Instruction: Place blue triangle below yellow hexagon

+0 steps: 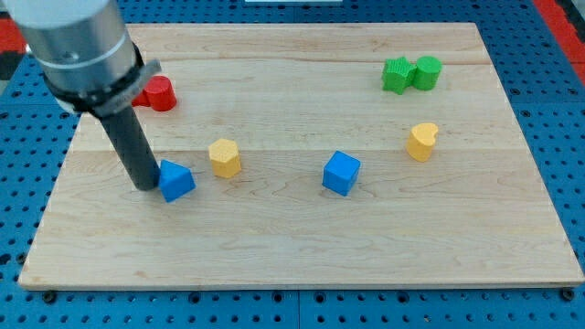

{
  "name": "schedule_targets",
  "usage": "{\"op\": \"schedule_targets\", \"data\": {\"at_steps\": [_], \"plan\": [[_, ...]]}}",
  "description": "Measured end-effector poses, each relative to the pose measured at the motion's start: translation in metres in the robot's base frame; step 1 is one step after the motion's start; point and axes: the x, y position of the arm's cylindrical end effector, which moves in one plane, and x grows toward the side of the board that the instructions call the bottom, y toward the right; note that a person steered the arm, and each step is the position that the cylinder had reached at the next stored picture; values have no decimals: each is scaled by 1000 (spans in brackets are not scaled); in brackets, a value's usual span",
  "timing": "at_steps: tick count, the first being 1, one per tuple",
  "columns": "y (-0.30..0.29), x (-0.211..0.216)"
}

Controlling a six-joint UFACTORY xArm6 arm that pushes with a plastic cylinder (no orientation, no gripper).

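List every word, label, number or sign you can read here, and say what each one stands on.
None: no readable text appears anywhere.
The blocks carry no markings: blue triangle, yellow hexagon, blue cube.
The board is plain wood.
The arm shows no label; my tip rests against the blue triangle's left side.

Board (302, 238) is pale wood, visible grain, joined planks, smooth satin finish. Blocks look like matt plastic: blue triangle (176, 180), yellow hexagon (224, 157) at its 2 o'clock, blue cube (341, 173), yellow block (421, 141), two green blocks (411, 74), red block (158, 93). Rod is dark, matt, smooth; my tip (146, 186) sits at the triangle's 9 o'clock. Grey collar (78, 46) above looks like brushed metal, slight sheen. Blue perforated surface (558, 110) under the board, dull.
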Motion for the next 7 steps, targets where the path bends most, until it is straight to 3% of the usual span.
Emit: {"op": "schedule_targets", "data": {"at_steps": [1, 2, 3, 5, 6, 7], "plan": [[30, 41], [37, 47], [29, 44], [-45, 38], [-20, 3], [-17, 7]]}}
